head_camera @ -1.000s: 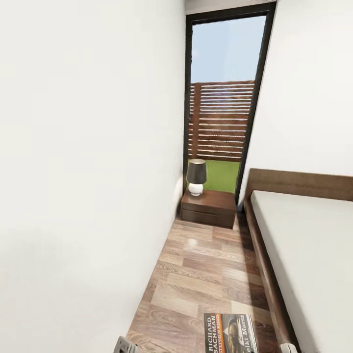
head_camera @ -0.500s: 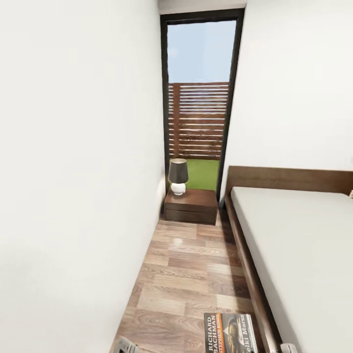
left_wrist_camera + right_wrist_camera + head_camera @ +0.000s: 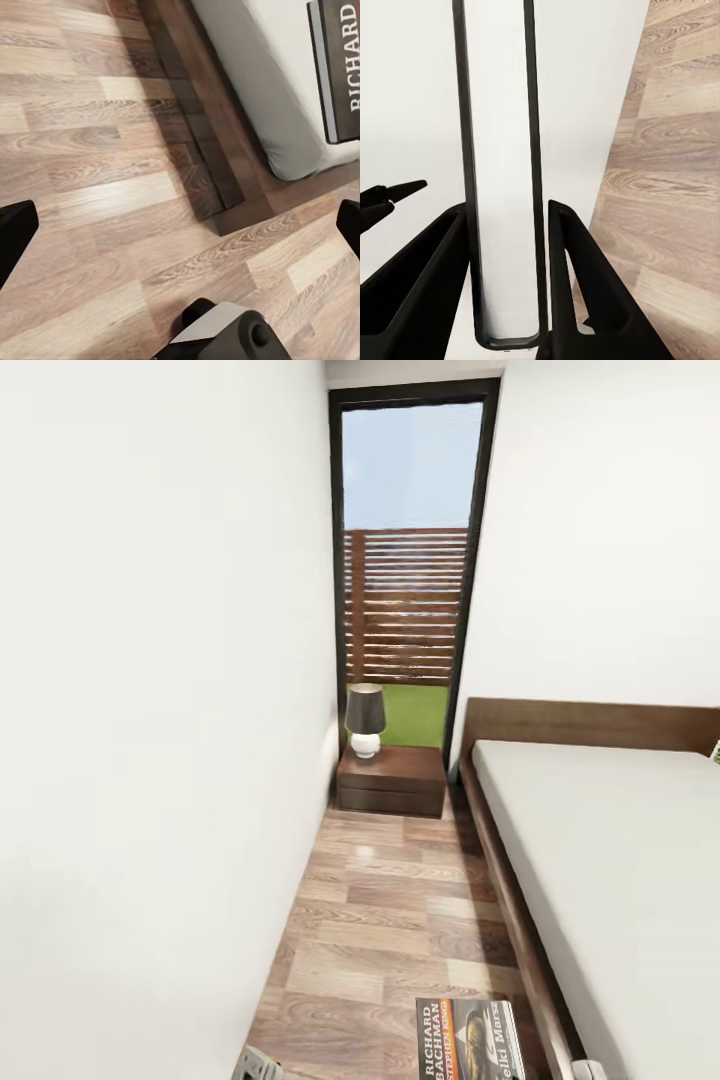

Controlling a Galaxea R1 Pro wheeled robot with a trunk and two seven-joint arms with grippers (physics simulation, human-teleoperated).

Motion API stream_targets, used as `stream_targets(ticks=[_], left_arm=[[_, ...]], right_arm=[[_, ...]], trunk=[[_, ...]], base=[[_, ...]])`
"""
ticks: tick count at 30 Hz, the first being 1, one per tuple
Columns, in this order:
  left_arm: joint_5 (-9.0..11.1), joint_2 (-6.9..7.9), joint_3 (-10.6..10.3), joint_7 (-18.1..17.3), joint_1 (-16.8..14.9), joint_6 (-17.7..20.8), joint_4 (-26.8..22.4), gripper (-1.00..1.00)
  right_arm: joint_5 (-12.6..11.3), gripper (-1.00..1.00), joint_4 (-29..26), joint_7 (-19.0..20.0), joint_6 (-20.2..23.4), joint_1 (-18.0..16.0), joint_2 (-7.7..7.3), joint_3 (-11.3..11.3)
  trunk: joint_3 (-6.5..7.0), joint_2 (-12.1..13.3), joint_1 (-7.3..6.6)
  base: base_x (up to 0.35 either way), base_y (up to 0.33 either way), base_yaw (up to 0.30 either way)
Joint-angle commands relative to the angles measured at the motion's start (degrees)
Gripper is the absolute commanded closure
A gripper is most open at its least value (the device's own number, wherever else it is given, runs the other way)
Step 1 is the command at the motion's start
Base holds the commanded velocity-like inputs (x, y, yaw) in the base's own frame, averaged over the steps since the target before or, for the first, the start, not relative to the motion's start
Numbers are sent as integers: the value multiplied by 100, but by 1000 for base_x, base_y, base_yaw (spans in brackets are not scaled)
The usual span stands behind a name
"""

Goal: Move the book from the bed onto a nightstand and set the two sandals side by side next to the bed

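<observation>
The book (image 3: 470,1040), a dark paperback with white lettering and an orange band, hangs over the wood floor at the near end of the aisle. In the right wrist view the book (image 3: 502,187) stands edge-on between the black fingers of my right gripper (image 3: 504,217), which is shut on it. My left gripper (image 3: 180,229) is open over the floor by the bed's foot corner, with the book (image 3: 341,67) off to one side. The nightstand (image 3: 392,780) stands at the far end of the aisle, beside the bed (image 3: 620,840). The sandals are out of view.
A white wall (image 3: 150,760) closes the aisle's left side, and the bed's dark frame (image 3: 505,900) its right. A dark-shaded lamp (image 3: 364,718) takes up the left half of the nightstand top. Behind it is a tall window (image 3: 405,560).
The camera has swung, so the nightstand and window sit further left in the picture than a second ago. The book keeps its place in my right gripper.
</observation>
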Motion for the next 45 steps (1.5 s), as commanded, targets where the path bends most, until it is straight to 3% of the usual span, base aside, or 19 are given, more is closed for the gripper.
stream_targets(ticks=[1, 23, 45], left_arm=[[-61, -1, 47, -17, -3, -32, 1, -100], [-61, -1, 47, -17, -3, -32, 1, -100], [-66, -2, 45, -8, -2, -40, 152, -100]], right_arm=[[-37, 100, 15, 13, -51, -8, 1, 43], [-37, 100, 18, 13, -51, -7, 1, 41], [-37, 100, 21, 13, -51, -7, 1, 39]], trunk=[[-6, -7, 3], [-6, -7, 3], [-142, -7, 3]], base=[[0, 54, -145], [0, 4, -264], [0, 0, -17]])
